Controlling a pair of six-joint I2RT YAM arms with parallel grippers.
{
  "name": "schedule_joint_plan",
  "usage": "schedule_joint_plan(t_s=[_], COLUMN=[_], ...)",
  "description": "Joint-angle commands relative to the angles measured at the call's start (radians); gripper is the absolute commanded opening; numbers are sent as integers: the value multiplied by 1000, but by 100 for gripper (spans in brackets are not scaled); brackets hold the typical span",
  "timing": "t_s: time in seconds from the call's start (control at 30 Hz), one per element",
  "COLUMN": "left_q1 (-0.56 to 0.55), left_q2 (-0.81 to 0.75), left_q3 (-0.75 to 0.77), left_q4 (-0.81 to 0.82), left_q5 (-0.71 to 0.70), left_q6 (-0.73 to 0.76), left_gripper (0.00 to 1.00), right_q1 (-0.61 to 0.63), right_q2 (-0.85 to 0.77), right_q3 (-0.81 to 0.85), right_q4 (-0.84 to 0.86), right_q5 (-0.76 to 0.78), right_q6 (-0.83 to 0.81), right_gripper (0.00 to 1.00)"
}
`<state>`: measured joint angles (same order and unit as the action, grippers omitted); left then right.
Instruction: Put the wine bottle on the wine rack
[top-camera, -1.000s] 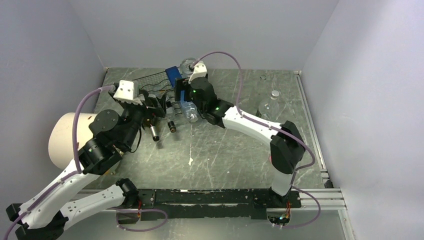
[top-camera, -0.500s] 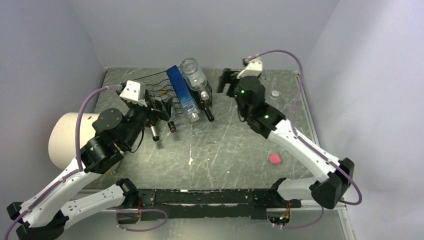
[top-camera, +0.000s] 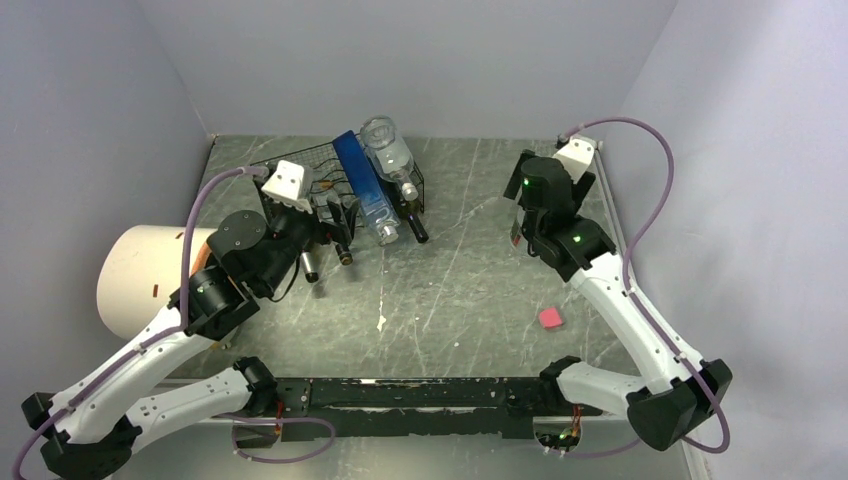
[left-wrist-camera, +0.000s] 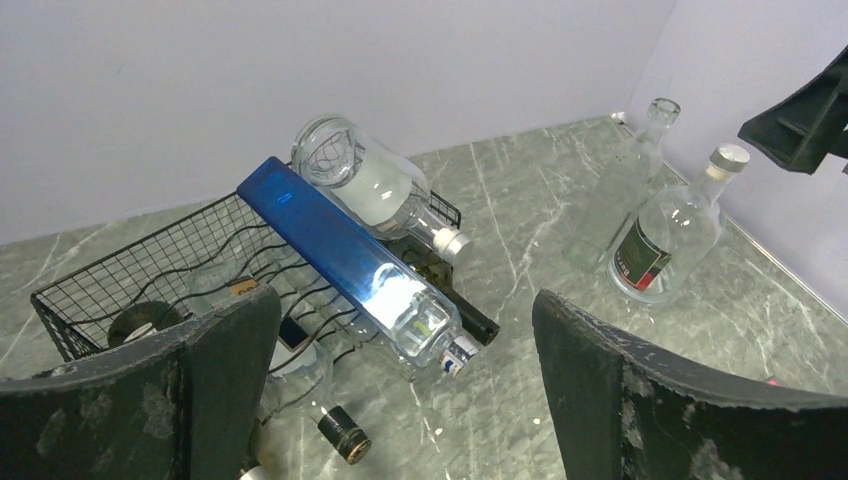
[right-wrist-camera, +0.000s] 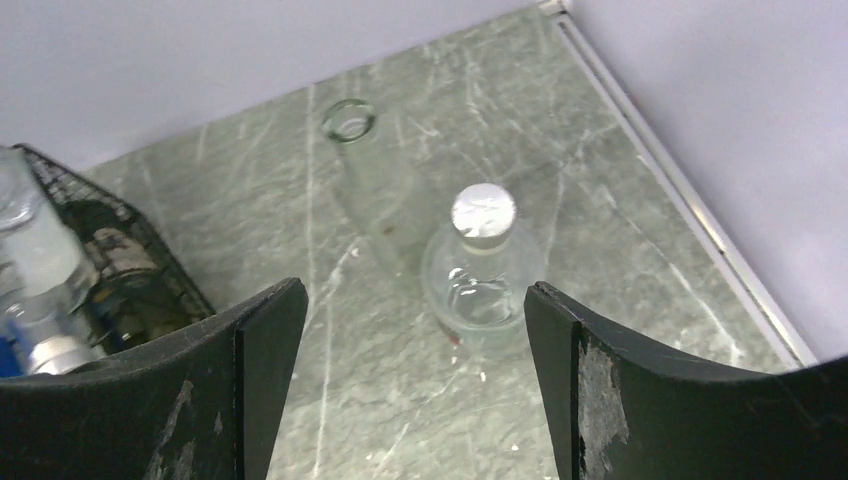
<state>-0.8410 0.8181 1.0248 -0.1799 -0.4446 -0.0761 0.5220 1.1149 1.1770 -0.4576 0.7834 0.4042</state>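
Wine rack (left-wrist-camera: 110, 275), two upright bottles (right-wrist-camera: 483, 270) (right-wrist-camera: 368, 190), left end effector (left-wrist-camera: 405, 300) spread, right end effector (right-wrist-camera: 412, 295) spread

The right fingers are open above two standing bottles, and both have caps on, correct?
No. Only the round bottle has a cap; the slim bottle beside it is uncapped, as the right wrist view shows. The right fingers are open above them.
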Motion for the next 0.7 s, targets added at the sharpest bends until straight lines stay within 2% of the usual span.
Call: schedule_joint_plan(t_s=[0.0,0.37,0.67], left_q1=[1,1,2], left_q2=[-6,-18,16], left_q3=[-3,-20,-25], left_q4=[20,23,43], left_q5=[39,53,50], left_q6=[-20,-30,-19], left_gripper=[99,99,99], right_q1=[-72,-201,-228], right_q2=[22,324,407], right_q3=[35,225,240], right_q4=[5,85,118], right_q5=[-16,-199,-297], right_q6=[-30,-159,-203], right_gripper=[84,84,66])
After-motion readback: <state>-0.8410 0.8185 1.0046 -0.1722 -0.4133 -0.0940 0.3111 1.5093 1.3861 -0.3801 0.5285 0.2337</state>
